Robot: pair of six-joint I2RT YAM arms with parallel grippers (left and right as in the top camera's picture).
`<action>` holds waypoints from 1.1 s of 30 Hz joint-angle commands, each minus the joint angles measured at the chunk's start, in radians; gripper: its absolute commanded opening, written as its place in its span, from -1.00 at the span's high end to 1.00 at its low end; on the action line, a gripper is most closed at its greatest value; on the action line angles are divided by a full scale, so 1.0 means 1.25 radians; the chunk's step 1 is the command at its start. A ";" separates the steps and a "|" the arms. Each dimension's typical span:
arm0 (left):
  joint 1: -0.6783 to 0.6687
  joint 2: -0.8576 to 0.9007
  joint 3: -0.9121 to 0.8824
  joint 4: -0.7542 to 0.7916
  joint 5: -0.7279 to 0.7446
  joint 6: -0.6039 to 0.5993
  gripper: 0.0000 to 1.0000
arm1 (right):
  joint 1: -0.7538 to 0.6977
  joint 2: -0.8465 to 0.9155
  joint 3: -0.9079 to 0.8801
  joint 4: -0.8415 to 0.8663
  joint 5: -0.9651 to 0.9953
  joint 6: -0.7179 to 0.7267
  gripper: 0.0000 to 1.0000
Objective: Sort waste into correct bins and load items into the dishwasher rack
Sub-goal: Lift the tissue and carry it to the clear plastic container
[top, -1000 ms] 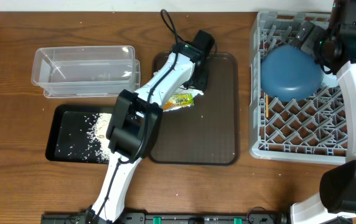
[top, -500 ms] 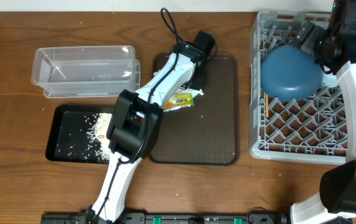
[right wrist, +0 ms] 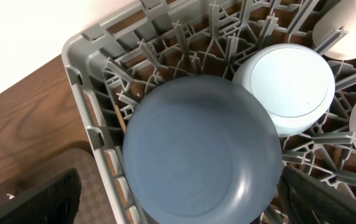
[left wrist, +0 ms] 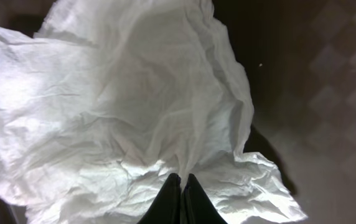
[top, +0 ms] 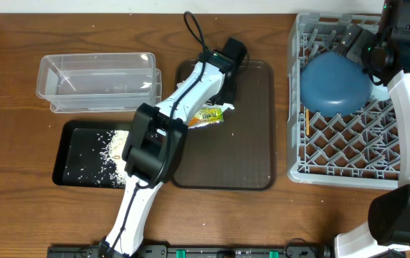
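In the left wrist view my left gripper (left wrist: 181, 177) is shut on a fold of the crumpled white tissue (left wrist: 122, 106), which fills that view. From overhead, the left gripper (top: 226, 93) sits low over the brown serving tray (top: 251, 150), beside the green-and-yellow snack wrapper (top: 209, 115). My right gripper (right wrist: 178, 205) stands open above the dark-blue bowl (right wrist: 203, 149), which lies upside down in the dishwasher rack (right wrist: 97, 124). A light-blue bowl (right wrist: 287, 84) rests to the right of it. Rice grains (top: 115, 147) lie in the black tray (top: 76, 172).
The clear plastic tub (top: 97, 82) stands behind the black tray at the left. A wooden chopstick (top: 307, 122) lies in the rack (top: 334, 161) at its left side. The left arm stretches from the front edge across the black tray's right end.
The left gripper has closed on the tissue. Neither arm has visibly shifted in the overhead view.
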 commanded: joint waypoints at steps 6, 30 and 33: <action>0.001 -0.171 0.000 -0.008 -0.016 -0.014 0.88 | 0.001 0.000 0.000 -0.002 0.000 0.008 -0.99; 0.198 -0.313 0.000 -0.067 -0.030 -0.104 0.88 | 0.001 0.000 0.000 -0.002 0.000 0.008 -0.98; 0.257 -0.350 0.000 -0.064 -0.031 -0.104 0.87 | 0.001 0.000 0.000 -0.002 0.001 0.008 -0.98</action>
